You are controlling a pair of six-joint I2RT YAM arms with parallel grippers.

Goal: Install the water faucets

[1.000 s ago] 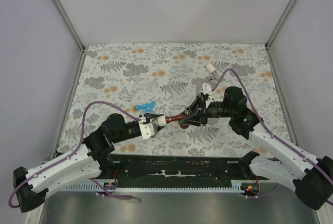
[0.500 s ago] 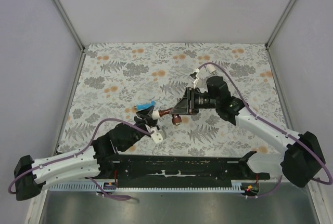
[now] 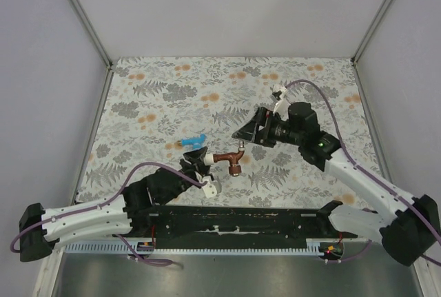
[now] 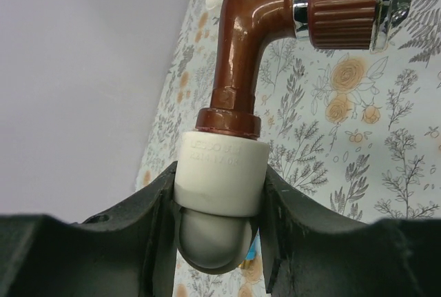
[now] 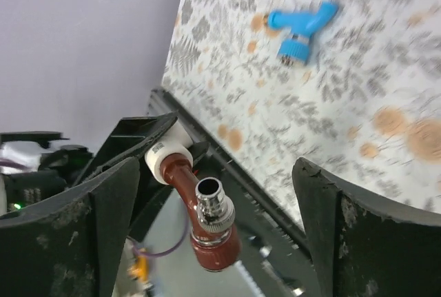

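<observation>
The reddish-brown water faucet (image 3: 228,161) hangs above the table, its stem seated in a white pipe fitting (image 3: 205,158). My left gripper (image 3: 198,164) is shut on that fitting (image 4: 220,171), with a black finger (image 4: 148,231) pressed on each side. The faucet (image 4: 242,56) rises from it with its ribbed knob to the right. My right gripper (image 3: 248,131) stands open up and to the right of the faucet, touching nothing. In the right wrist view the faucet (image 5: 210,238) shows between the spread jaws (image 5: 217,171), chrome nozzle toward the camera. A blue faucet (image 3: 193,140) (image 5: 300,28) lies on the floral table.
A black rail (image 3: 234,220) runs along the near edge between the arm bases. Purple cables (image 3: 141,166) loop from both arms. Grey walls (image 3: 41,69) close in the floral table (image 3: 165,97) on the left, right and back.
My right gripper has let go of the reddish-brown faucet, opened wide and drawn back up and to the right. The left gripper keeps hold of the white fitting with the faucet.
</observation>
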